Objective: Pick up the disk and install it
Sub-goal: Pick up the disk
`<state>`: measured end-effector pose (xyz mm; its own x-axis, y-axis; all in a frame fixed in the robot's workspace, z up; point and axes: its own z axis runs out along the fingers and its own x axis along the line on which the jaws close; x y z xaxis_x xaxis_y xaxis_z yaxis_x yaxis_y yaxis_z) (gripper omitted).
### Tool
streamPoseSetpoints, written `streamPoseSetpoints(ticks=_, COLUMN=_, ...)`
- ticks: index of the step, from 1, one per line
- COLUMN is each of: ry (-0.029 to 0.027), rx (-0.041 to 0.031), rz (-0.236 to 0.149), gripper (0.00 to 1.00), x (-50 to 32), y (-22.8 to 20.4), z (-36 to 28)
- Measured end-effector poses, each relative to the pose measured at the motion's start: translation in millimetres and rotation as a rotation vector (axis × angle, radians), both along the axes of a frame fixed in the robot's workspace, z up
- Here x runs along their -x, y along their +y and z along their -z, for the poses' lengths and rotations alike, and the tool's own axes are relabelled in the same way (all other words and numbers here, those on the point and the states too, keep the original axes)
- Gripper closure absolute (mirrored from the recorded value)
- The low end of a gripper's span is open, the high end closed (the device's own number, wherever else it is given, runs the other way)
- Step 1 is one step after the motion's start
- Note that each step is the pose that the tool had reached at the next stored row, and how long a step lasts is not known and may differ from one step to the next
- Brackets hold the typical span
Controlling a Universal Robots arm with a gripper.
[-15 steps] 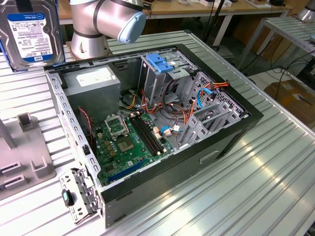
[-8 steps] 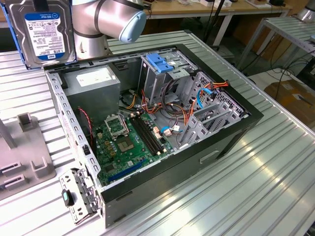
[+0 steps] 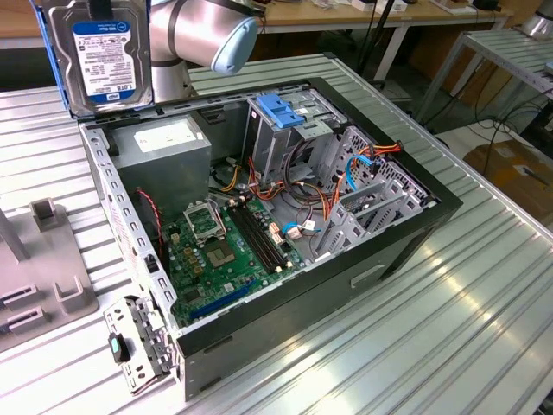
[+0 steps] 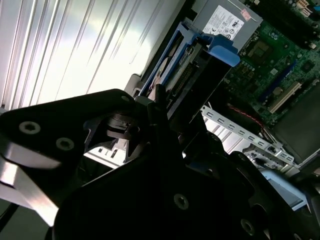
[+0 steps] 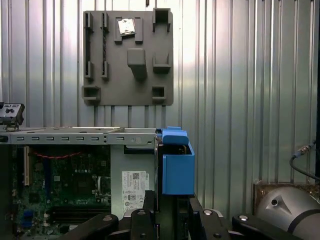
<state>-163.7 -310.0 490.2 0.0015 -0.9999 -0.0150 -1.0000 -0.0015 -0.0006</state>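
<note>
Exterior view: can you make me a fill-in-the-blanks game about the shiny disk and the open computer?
The silver rectangular disk with its blue-and-white label sits in a ____ plastic frame. The robot's hand grips it, holding it ____ in the exterior view. Inside the open black computer case lies a ____ circuit board.
Missing words: blue, upright, green.

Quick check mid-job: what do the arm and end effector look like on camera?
The arm is a silver-grey tube with a rounded pale-blue joint cap. In the first wrist view, a thin black cable loops beside its silver body. The end effector is matte black, built of flat angular plates with silver screw heads.
</note>
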Motion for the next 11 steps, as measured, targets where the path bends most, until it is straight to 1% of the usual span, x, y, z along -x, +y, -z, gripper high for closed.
streamPoseSetpoints(ticks=2, ry=-0.0001, rx=0.0, rz=0.0, gripper=0.65, x=-6.3, y=0.0, z=0.1)
streamPoseSetpoints(ticks=9, ry=0.0001, rx=0.0001, rz=0.0, gripper=0.65, x=-23.0, y=-0.4, z=0.2)
streamPoseSetpoints(ticks=10, ry=0.0, rx=0.0, rz=0.0, gripper=0.65, x=-24.4, y=-2.3, z=0.2)
streamPoseSetpoints(ticks=11, ry=0.0, rx=0.0, rz=0.0, gripper=0.65, x=-26.4, y=-9.6, z=0.2)
